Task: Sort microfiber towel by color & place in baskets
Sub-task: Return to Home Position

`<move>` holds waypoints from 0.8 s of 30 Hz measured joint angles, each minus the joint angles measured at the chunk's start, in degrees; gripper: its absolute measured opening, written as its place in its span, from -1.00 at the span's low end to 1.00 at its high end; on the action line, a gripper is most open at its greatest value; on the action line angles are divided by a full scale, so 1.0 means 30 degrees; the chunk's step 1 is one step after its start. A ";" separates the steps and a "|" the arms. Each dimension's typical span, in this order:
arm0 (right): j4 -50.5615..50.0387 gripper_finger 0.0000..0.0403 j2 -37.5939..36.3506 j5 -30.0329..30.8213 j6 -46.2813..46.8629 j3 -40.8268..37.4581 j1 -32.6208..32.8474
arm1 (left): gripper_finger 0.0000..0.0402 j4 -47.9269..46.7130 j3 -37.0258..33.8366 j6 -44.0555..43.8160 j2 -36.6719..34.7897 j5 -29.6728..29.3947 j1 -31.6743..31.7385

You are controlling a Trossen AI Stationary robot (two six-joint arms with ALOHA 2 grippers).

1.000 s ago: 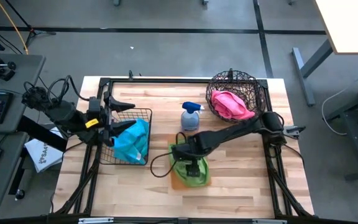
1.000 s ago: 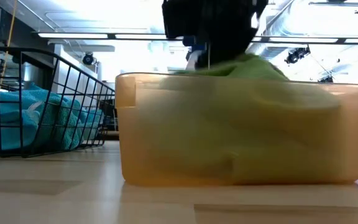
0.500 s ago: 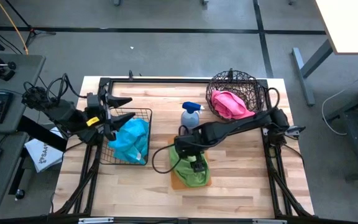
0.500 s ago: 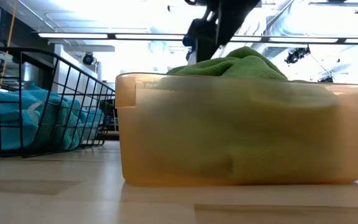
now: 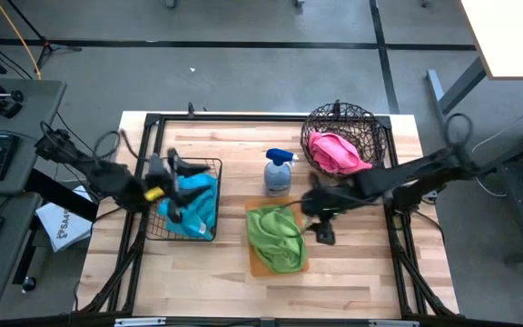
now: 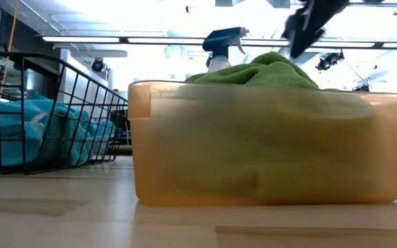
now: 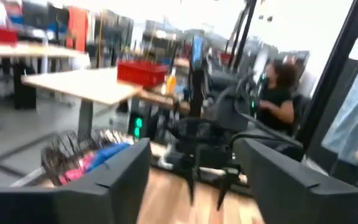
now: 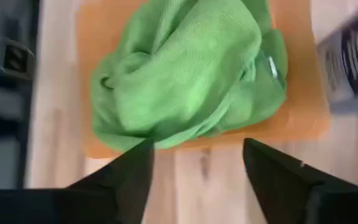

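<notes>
Three towels, three baskets, each colour apart. Green towel (image 5: 275,238): lies heaped in the see-through orange tray (image 6: 267,151) at the front middle of the wooden table (image 5: 361,272), rising above the rim in the low view. Right gripper (image 8: 196,155): hangs above bare wood just beside the tray's right side, clear of the cloth, fingers spread wide with nothing between them. Looks down past those fingers onto the green heap, cloth just ahead of the tips and not touched. Cyan towel (image 5: 193,204): fills the square black wire basket (image 6: 81,96) at the table's left. Left gripper (image 7: 194,152): hovers over that basket, above the cyan cloth, jaws parted and empty. Pink towel (image 5: 339,153): sits in the round brown wire basket (image 5: 339,116) at the far right corner, well apart from both grippers. Spray bottle (image 5: 278,173) with blue trigger: stands upright between the two wire baskets, just behind the tray.
</notes>
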 joint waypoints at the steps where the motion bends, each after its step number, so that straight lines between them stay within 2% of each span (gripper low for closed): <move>1: 0.0640 0.10 -0.1027 0.0236 0.0961 -0.0971 0.0125 | 0.11 0.0345 -0.0367 0.0444 -0.0525 0.0059 0.0231; 4: 0.1860 -0.26 -0.3507 0.1592 0.3787 -0.2929 0.0555 | -0.20 0.0354 -0.1912 0.0976 -0.2382 0.0030 0.1177; 8: 0.3345 -0.88 -0.5894 0.4079 0.6885 -0.3834 0.1363 | -0.77 0.0971 -0.5111 0.1251 -0.4954 0.1200 0.2856; 10: 0.4062 -0.92 -0.6818 0.5593 0.7734 -0.3823 0.1863 | -0.94 0.2507 -0.7254 0.0910 -0.6238 0.2235 0.3616; 12: 0.4157 -0.90 -0.7498 0.6790 0.8241 -0.3729 0.2139 | -0.93 0.4562 -0.9574 0.0691 -0.7439 0.3186 0.4257; 16: 0.3073 -0.98 -0.8302 0.6424 0.8285 -0.3714 0.2353 | -0.98 0.8507 -1.3626 0.0601 -0.9704 0.4168 0.5130; 19: 0.1901 -0.97 -0.8449 0.5399 1.0872 -0.3714 0.2354 | -0.98 1.0366 -1.5975 0.0595 -1.1363 0.4501 0.5636; 20: 0.1406 -0.97 -0.8463 0.5280 1.1296 -0.3714 0.2347 | -0.99 1.0495 -1.6624 0.0292 -1.1892 0.4581 0.5779; 22: 0.1141 -0.98 -0.8457 0.5244 1.1261 -0.3714 0.2590 | -1.00 0.8252 -1.6455 -0.0260 -1.2858 0.4608 0.6032; 24: 0.1136 -0.99 -0.8459 0.5342 1.1034 -0.3832 0.3022 | -1.00 0.7409 -1.6579 -0.0369 -1.3649 0.4771 0.6226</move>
